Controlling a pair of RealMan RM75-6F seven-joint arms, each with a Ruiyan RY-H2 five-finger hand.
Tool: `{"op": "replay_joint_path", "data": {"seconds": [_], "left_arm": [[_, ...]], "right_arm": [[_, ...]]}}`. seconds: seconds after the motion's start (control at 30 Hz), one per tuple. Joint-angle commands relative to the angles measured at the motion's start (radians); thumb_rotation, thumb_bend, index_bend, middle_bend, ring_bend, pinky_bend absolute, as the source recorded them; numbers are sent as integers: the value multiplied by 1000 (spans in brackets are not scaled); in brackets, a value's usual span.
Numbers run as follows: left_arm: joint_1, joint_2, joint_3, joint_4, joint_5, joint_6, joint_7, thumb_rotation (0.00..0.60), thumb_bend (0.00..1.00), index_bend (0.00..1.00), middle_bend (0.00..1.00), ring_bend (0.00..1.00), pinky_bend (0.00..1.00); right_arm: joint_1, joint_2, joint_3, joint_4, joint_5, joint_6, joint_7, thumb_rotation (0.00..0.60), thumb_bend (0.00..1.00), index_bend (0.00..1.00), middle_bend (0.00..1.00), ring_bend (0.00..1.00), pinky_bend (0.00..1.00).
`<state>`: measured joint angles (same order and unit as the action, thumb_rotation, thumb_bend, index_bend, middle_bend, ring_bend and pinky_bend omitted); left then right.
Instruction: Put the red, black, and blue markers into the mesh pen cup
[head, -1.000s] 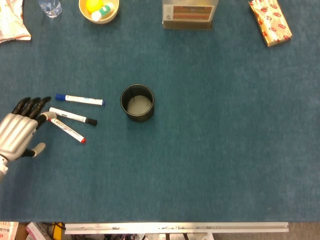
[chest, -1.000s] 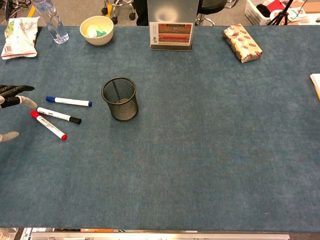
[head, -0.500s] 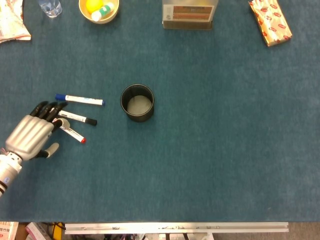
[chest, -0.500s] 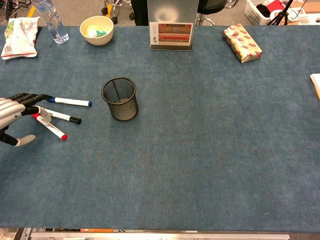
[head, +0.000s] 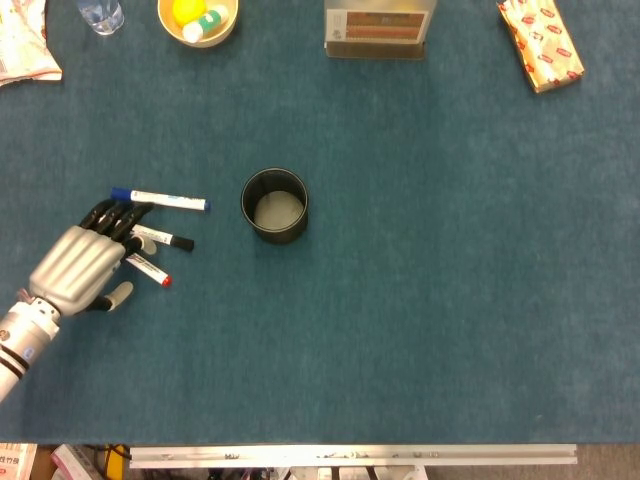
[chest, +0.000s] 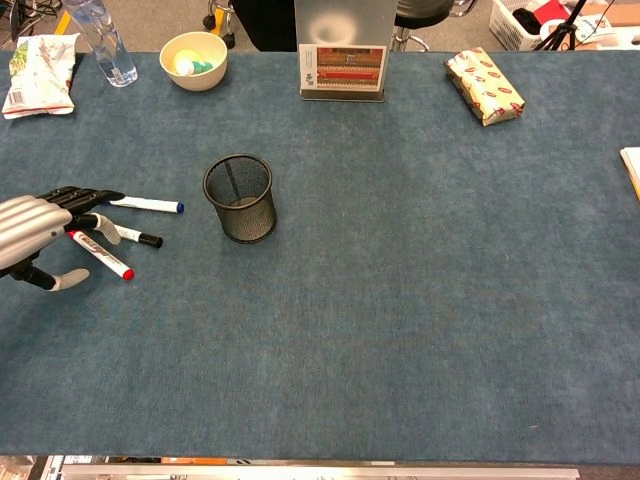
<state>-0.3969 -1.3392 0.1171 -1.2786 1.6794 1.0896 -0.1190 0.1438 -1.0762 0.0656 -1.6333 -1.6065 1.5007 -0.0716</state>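
We are hovering our left hand (head: 75, 268), fingers spread and gripping nothing, over the left ends of three markers lying left of the mesh pen cup (head: 275, 205), likely lining up a first pick: one blue marker (head: 170, 200), one black marker (head: 165, 239), one red marker (head: 150, 270). Our right hand is showing nowhere

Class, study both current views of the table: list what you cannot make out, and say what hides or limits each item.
- Left ends of the black marker and red marker: covered by the left hand, both views.
- Whether its fingers touch any marker: cannot tell.
- Right hand: in neither view.
- Sign print: too small.
- Water bottle: cut by the top edge.
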Motion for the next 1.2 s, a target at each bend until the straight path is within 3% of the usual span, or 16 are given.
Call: {"op": "replay_joint_path", "data": {"seconds": [0.03,1.2], "left_arm": [[-4,-4,0,6,-4,-2,-1,600,334,317,0,0,50],[-44,-66,16,113,-40,-52,-16,600,334,365,0,0,55]], "right_arm": [[0,0,0,0,0,0,1,600,0,143,173,126,301],[-6,-3,-2,13,9,4,14,600,0,144,173,126,301]]}}
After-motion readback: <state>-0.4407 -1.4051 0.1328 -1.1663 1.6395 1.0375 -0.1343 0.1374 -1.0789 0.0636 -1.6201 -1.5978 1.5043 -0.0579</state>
